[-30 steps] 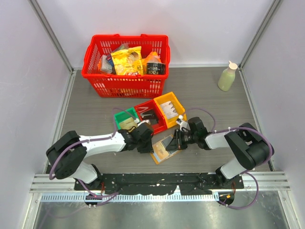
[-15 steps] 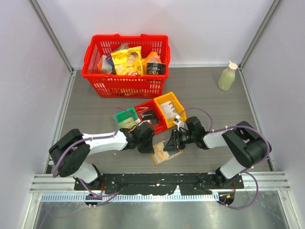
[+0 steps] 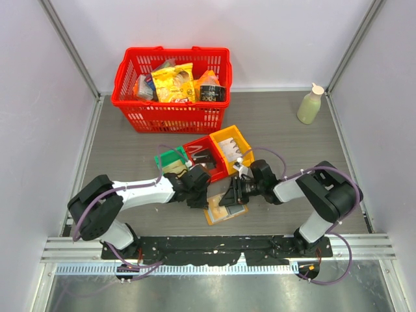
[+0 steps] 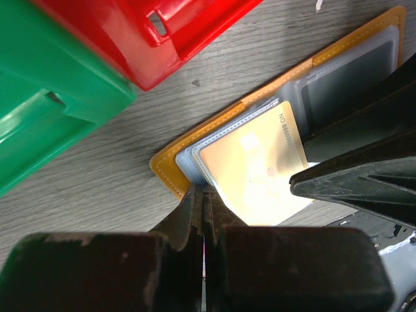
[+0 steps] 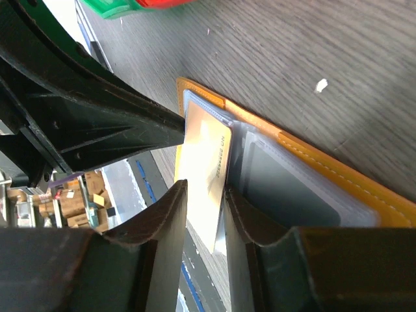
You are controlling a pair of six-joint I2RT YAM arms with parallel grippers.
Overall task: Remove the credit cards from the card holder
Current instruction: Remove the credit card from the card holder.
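The left pincer [image 4: 203, 196] is clenched on the holder's [image 4: 168, 170] sleeve edge; the right pincer [image 5: 205, 198] stands released, jaws flanking the protruding card [image 5: 203, 146].

The only legible print is on the pale cream credit card [image 4: 250, 166] sticking out of the card holder [image 4: 170, 170] near the table's front: "NO", followed by a row of digits too blurred to read. The packets [image 3: 173, 81] in the far red basket [image 3: 170, 117] carry print too small to read.
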